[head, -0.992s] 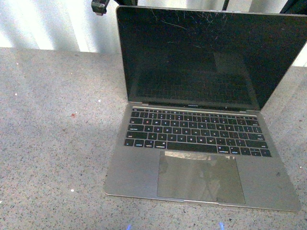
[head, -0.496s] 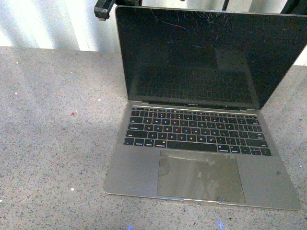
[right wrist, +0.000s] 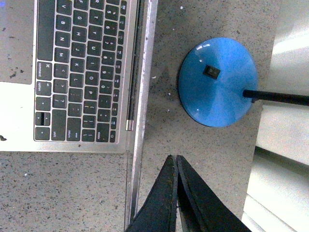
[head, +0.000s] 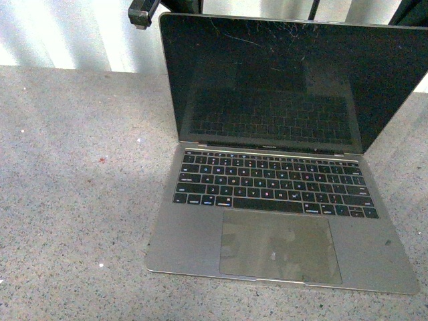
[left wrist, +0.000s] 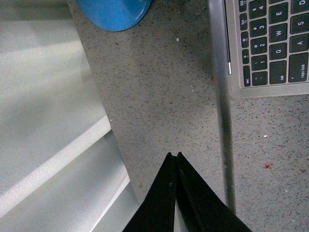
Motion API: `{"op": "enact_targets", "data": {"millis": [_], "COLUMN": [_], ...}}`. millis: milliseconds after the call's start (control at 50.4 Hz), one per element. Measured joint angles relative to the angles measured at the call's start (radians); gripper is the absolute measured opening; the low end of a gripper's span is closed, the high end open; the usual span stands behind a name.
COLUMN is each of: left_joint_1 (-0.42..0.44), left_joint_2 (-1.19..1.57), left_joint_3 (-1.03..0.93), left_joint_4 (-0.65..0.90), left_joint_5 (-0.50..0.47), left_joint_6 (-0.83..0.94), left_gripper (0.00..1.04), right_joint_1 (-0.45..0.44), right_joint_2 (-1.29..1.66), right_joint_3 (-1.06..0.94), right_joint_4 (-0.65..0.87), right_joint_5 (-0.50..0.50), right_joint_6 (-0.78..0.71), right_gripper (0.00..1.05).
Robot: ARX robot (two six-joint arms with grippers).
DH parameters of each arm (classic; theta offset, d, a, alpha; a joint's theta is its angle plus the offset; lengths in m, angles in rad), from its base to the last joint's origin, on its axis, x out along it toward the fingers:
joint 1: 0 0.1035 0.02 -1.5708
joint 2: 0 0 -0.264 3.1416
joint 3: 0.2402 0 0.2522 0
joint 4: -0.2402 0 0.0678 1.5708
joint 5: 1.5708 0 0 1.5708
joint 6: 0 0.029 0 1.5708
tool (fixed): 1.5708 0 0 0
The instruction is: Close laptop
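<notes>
Laptop [head: 281,180]: grey, open, lying flat on the speckled grey table [head: 73,200], right of centre in the front view. The long side runs left to right across the table. The hinge is on the far side and the trackpad [head: 277,247] on the near side. The black, scratched screen [head: 287,80] stands up, leans slightly back and faces the robot. Left gripper [left wrist: 175,159]: black fingers pressed together, holding nothing, behind the lid near its left edge, on the side away from the keys. Right gripper [right wrist: 175,162]: fingers likewise pressed together and empty, behind the lid near its right edge. Whether either gripper touches the lid cannot be told; both wrist views show the lid edge-on, just beside the fingertips. Lamp base [right wrist: 218,82]: round, blue, with a small black switch and a thin black stem [right wrist: 277,97], standing on the table behind the lid and apart from the laptop. Wall [left wrist: 43,96]: pale panels at the table's far edge. Red speck [head: 102,160]: on the table, left of the laptop.
</notes>
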Motion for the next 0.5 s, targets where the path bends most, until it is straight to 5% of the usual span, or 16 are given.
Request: {"op": "enact_targets", "data": {"millis": [496], "left_joint_1": [-0.021], "left_joint_2": [-0.103], "left_joint_3": [-0.171], "left_joint_4": [0.058], "left_joint_5": [0.01], "left_joint_6": [-0.001], "left_gripper": [0.04], "right_joint_1": [0.021], "right_joint_2": [-0.064], "right_joint_3": [-0.103], "right_joint_4": [-0.003], "right_joint_5": [0.0], "right_joint_6": [0.074], "right_gripper": [0.03]}}
